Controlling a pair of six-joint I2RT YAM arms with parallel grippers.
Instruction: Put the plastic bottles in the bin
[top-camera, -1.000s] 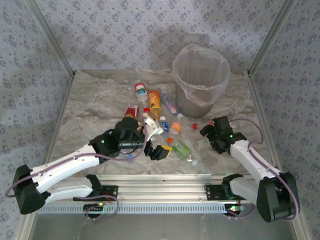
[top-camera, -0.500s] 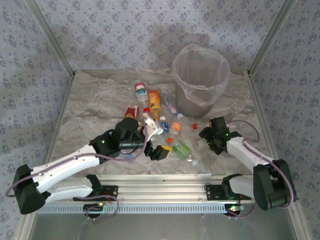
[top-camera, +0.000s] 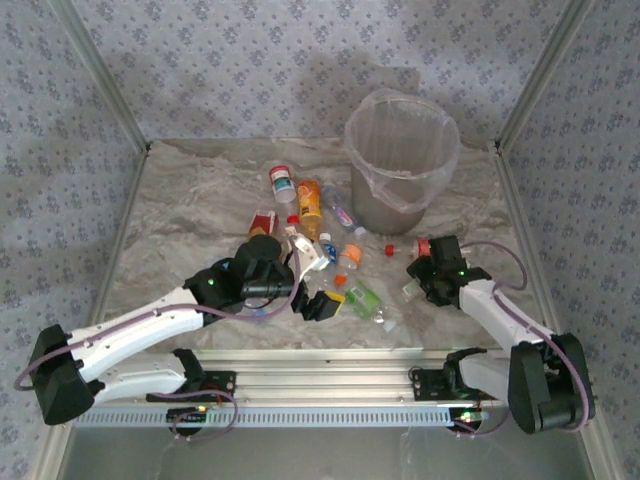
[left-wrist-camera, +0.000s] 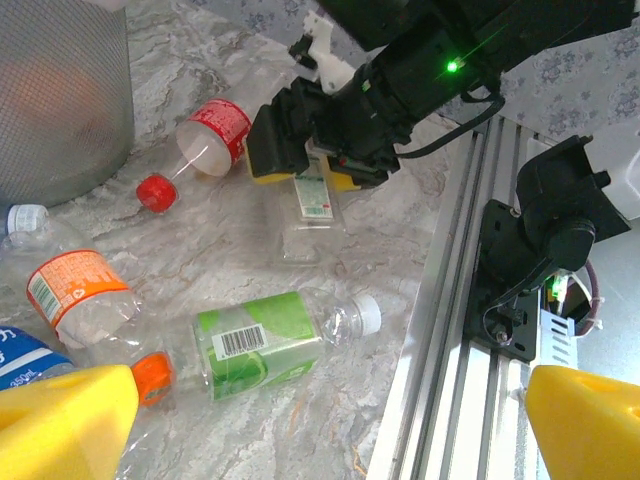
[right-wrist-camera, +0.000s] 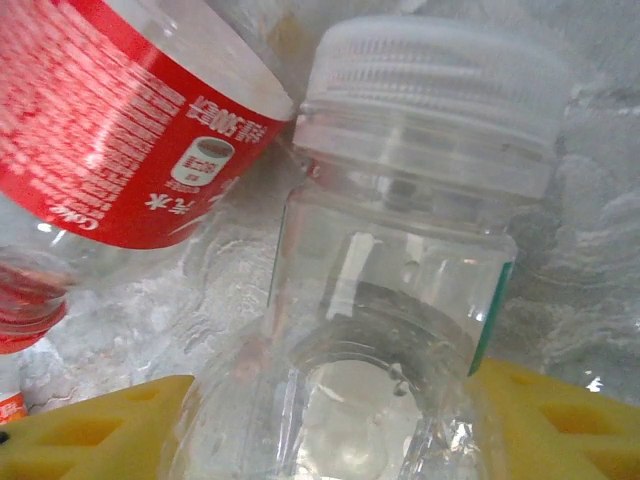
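Flanking a clear white-capped bottle (right-wrist-camera: 400, 250) beside a red-labelled bottle (right-wrist-camera: 110, 130), the right gripper (right-wrist-camera: 335, 400) may grip it; I cannot tell. Left gripper (left-wrist-camera: 325, 420) stands open, empty.

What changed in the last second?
The right gripper shifted slightly and closed around the clear white-capped bottle beside the red-labelled bottle. The left gripper stays open in place; the other bottles and the bin have not moved.

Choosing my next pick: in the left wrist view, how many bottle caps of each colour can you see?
Red cap: 1
White cap: 1
Orange cap: 1
Pale bluish cap: 1
Total: 4
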